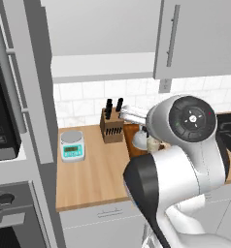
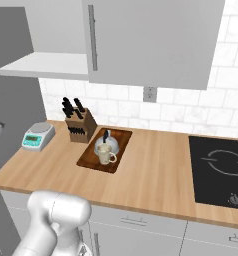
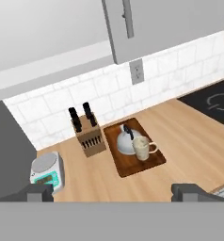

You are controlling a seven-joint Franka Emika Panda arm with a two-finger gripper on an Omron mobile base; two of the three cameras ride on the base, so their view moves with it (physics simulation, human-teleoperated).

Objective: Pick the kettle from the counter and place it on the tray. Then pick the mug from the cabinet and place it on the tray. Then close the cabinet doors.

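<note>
The silver-grey kettle (image 2: 107, 143) with its black handle stands on the dark-brown tray (image 2: 93, 162). The beige mug (image 2: 105, 155) stands on the same tray, just in front of the kettle and touching or nearly touching it. The hand view looks down on the kettle (image 3: 127, 141), mug (image 3: 142, 148) and tray (image 3: 154, 162) from high above the counter (image 2: 156, 175). My gripper (image 3: 116, 192) is open with nothing between its fingers. The cabinet's left half is open and shows its pale shelf (image 2: 46, 65). Its right door (image 2: 151, 40) is closed, and the left door (image 1: 32, 82) swings outward.
A wooden knife block (image 2: 80, 127) stands just left of the tray. A teal-faced scale (image 2: 37, 136) sits further left. A black cooktop (image 2: 221, 170) is set into the counter at the right. The oven and microwave column (image 1: 1, 145) rises at the far left.
</note>
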